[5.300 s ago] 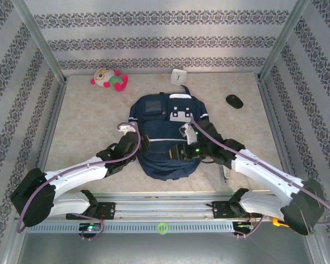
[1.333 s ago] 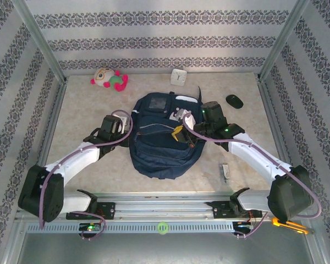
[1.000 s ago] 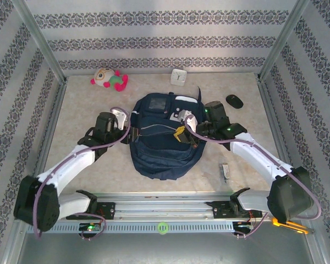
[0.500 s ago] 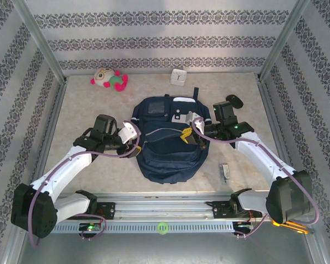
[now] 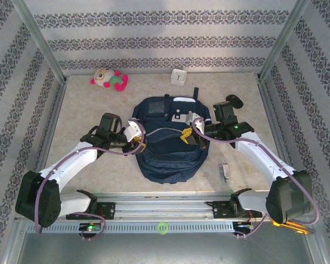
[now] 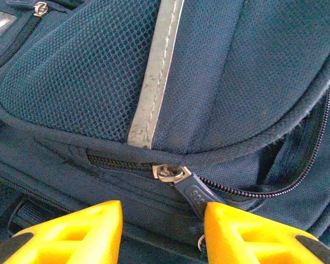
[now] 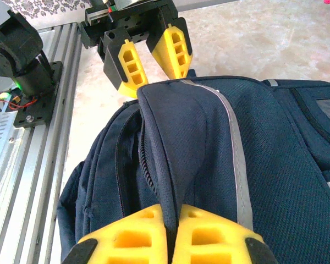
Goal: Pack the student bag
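The student bag (image 5: 168,146), navy with grey trim, lies flat in the middle of the table. My right gripper (image 5: 185,135) is shut on the piped edge of its front flap (image 7: 179,165) and holds that edge raised; its yellow fingers (image 7: 206,236) pinch the seam. My left gripper (image 5: 138,142) is at the bag's left side, open (image 6: 162,231). Between its jaws sits a zipper slider (image 6: 170,173), and the blue pull tab (image 6: 197,193) lies against the right finger (image 6: 253,231). The zipper is partly open to the right of the slider. The left gripper (image 7: 151,49) also faces me across the flap.
A plush toy (image 5: 109,78) and a small white box (image 5: 178,77) sit by the back wall. A black mouse (image 5: 234,100) lies at the back right, a small grey item (image 5: 225,171) near the front right. The metal rail (image 5: 165,209) runs along the front edge.
My left gripper is still at the bag's left side and has partly opened its jaws. The right gripper took hold of the flap as the bag shifted slightly.
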Motion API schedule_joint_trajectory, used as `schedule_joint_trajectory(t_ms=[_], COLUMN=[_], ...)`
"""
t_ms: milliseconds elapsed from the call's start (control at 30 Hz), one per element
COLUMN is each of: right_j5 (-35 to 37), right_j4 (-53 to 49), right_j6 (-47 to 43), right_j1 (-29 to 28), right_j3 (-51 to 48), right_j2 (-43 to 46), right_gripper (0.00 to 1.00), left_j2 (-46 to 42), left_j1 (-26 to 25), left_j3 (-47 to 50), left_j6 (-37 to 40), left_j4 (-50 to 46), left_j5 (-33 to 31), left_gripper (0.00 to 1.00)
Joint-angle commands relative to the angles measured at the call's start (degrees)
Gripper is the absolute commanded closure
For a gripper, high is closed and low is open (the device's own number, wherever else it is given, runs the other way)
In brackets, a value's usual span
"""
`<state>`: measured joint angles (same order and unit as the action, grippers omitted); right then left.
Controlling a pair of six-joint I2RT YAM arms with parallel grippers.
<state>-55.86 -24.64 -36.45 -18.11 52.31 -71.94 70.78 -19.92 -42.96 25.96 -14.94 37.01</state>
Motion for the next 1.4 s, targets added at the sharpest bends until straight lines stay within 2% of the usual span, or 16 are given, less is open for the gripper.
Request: schedule_joint_trajectory(t_ms=[0, 200, 367, 500, 600, 667, 733, 833, 900, 1000, 1200, 1267, 1367], right_j5=[-7.61, -7.4, -7.42, -7.42, -7.79, -7.78, -7.61, -7.09, -6.9, -6.72, -7.03, -7.07, -7.07], right_j4=[1.68, 1.62, 1.7, 1.72, 1.79, 1.7, 1.71, 1.54, 1.43, 1.28, 1.34, 1.39, 1.35], right_j6=[-2.09, -2.05, -2.05, -1.98, -1.97, -1.88, -1.87, -1.87, -2.05, -2.02, -2.01, -1.91, -1.87], right_j1=[-0.26, -0.26, -0.35, -0.42, -0.44, -0.44, -0.45, -0.39, -0.35, -0.26, -0.22, -0.26, -0.19], right_j3=[1.01, 0.95, 0.76, 0.94, 1.03, 1.03, 0.99, 0.85, 0.75, 0.68, 0.4, 0.37, 0.42], right_j2=[0.63, 0.6, 0.75, 0.99, 1.07, 1.1, 1.27, 1.62, 1.93, 2.32, 3.27, 3.36, 3.3], right_gripper=[1.0, 1.0, 1.0, 1.0, 1.0, 1.0, 1.0, 1.0, 1.0, 1.0, 1.0, 1.0, 1.0], left_j2=[-1.01, -5.58, -5.88, -1.82, 0.47, 1.43, 1.55, 0.43, -0.55, -1.98, -2.4, -2.25, -2.67], left_j1=[-0.58, -0.59, -0.62, -0.73, -0.91, -1.1, -1.2, -1.19, -1.17, -1.22, -1.24, -1.24, -1.17], left_j3=[-0.56, 0.51, 1.86, 2.22, 1.71, 1.57, 1.73, 1.31, 0.8, 0.2, -1.63, -1.92, -2.01], left_j6=[-0.56, -0.92, -2.55, -6.54, -8.06, -8.55, -8.46, -8.17, -8.11, -7.95, -9.3, -9.27, -7.25], left_j4=[1.13, -2.32, -0.05, 5.26, 6.73, 7.2, 6.89, 5.02, 3.63, 2.1, 0.56, 0.71, 0.76], left_j5=[-0.01, 3.36, 2.83, -0.62, 1.13, 1.45, -0.45, -5.59, -8.43, -10.87, -13.33, -13.22, -8.52], left_gripper=[0.5, 0.36, 0.33, 0.33, 0.33, 0.36, 0.49, 0.63, 0.76, 0.91, 0.96, 0.96, 0.78])
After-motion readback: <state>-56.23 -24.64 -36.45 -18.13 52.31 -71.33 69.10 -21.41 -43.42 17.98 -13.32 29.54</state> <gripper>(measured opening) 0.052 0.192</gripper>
